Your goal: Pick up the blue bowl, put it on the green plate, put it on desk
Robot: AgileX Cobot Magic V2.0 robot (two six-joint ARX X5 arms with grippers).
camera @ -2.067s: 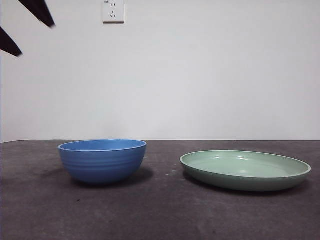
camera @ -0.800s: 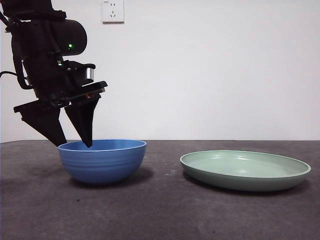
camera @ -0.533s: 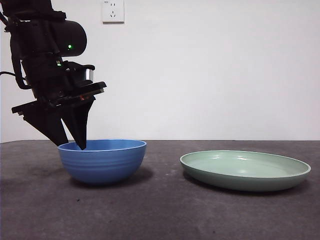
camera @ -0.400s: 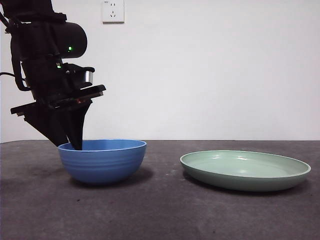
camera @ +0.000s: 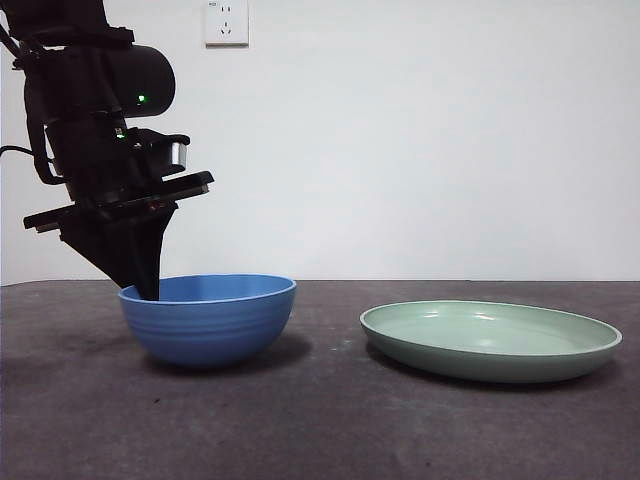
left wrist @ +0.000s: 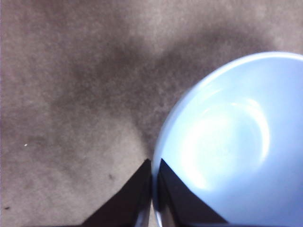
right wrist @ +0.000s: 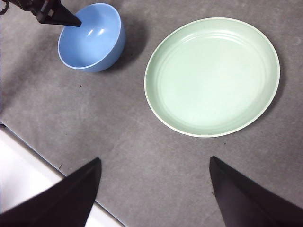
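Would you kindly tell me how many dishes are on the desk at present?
2. The blue bowl has its rim clamped by the left pincer. The green plate lies apart beside it, empty. No others are visible in any view.

You see the medium-blue bowl (camera: 208,320), faintly ridged outside with a paler rim; the pale sage-green plate (camera: 490,341); the mottled grey-brown desk (camera: 330,420); the black left gripper (camera: 145,285); a white wall (camera: 430,140) with a white socket (camera: 226,22).
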